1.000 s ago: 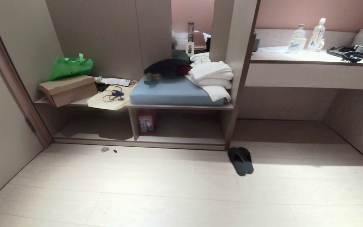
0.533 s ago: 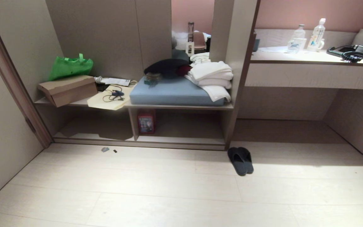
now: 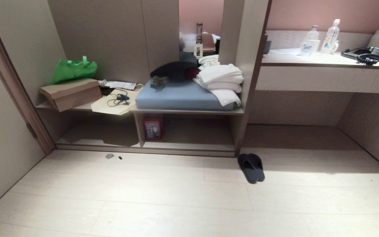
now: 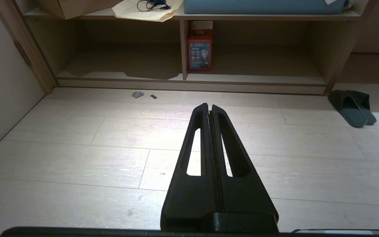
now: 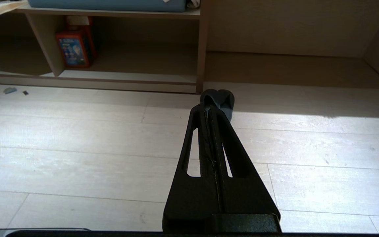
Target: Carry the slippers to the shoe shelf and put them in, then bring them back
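pair of dark charcoal slide slippers [image 3: 251, 167] side by side on pale floor, just outside low taupe laminate shoe shelf [image 3: 189, 145]. left gripper [image 4: 209, 107] and right gripper [image 5: 208, 106] pressed together, empty.

Bright floor [image 3: 176, 197] glare — shadowed, sharp recesses

The shoe shelf [image 3: 189, 140] stands open along its front; its vertical divider [image 3: 139, 129] splits it, with a red box [image 3: 153, 127] just right of the divider. Bare floor [image 3: 176, 197] lies before it, except the slippers [image 3: 251, 167] beside the right upright and two small scraps [image 3: 110, 156].
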